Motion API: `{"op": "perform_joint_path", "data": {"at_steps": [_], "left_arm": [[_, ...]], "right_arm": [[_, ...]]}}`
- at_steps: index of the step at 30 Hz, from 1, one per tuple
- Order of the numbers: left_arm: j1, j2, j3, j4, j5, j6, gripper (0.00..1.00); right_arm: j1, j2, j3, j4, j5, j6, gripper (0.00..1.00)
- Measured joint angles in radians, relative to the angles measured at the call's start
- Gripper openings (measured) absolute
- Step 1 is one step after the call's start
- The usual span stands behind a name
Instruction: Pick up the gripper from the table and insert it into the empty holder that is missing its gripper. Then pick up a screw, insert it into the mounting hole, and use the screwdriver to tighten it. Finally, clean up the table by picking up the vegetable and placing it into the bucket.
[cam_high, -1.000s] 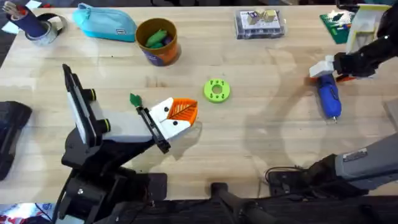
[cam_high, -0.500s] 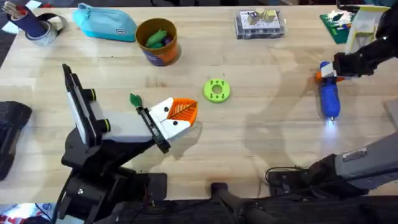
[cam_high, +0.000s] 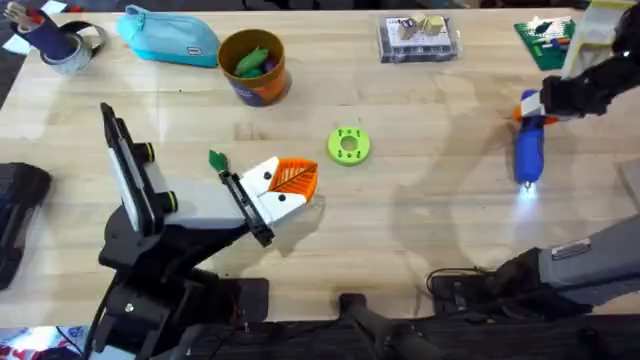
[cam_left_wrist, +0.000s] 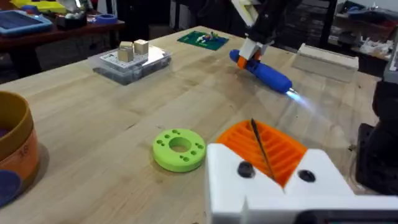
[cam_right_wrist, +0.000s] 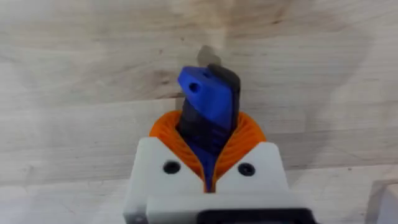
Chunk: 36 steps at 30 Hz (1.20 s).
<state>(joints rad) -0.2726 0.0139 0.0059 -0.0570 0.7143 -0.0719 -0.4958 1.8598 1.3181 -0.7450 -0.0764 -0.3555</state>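
— Since the right gripper (cam_right_wrist: 209, 163) is the one that has been moving, where does it stand?

— Its orange pads are clamped on the back end of the screwdriver (cam_high: 528, 148), at the far right of the table (cam_high: 430, 200). A second ago the tool was already at nearly the same spot, held up by the gripper; it has barely moved since, with the tip pointing down toward the near edge and a light glowing on the wood under it.

— And the left gripper (cam_high: 290, 185)?

— Unmoved at mid-table, pads pressed together, holding nothing I can make out.

— So where does the job stand?

— The green disc (cam_high: 348, 145) lies just beyond the left gripper, well apart from the screwdriver. The bucket (cam_high: 253, 66) stands at the far side beside a turquoise pouch (cam_high: 170, 37), with something green already in it. I judge the driving step is beginning: the tool is in hand but not yet carried to any hole.
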Motion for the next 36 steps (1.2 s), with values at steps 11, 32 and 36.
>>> {"op": "perform_joint_path", "data": {"at_steps": [11, 32, 36], "left_arm": [[0.0, 0.0, 0.0, 0.0, 0.0, 0.0, 0.016], [0.0, 0.0, 0.0, 0.0, 0.0, -0.003, 0.016], [0.0, 0.0, 0.0, 0.0, 0.0, -0.003, 0.016]], "right_arm": [[0.085, -0.312, 0.02, 0.081, -0.001, 0.06, 0.024], [0.538, -0.899, -0.432, 0.6, -0.05, 0.302, 0.024], [0.702, -0.916, -0.544, 0.812, -0.052, 0.352, 0.024]]}}
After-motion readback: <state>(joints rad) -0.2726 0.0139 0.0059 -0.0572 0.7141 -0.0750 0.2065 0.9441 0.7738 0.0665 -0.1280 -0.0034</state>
